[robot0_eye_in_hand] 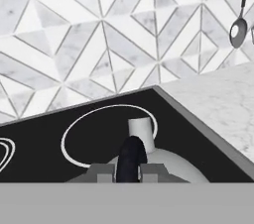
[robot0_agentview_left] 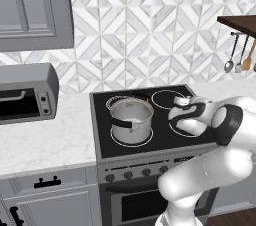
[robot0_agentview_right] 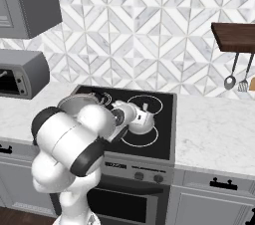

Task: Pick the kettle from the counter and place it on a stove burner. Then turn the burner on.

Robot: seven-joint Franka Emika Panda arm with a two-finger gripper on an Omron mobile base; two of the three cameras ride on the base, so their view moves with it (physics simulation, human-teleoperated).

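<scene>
Close up, jaws clamped on kettle (robot0_eye_in_hand: 163,166) handle, right base view shows kettle over stove burner (robot0_agentview_right: 141,137).

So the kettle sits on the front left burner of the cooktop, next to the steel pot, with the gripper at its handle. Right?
Not quite. The kettle sits on the front right burner, as the right base view shows. The steel pot is on the front left one, beside it. The gripper is at the kettle's dark handle, as the hand view shows.
</scene>
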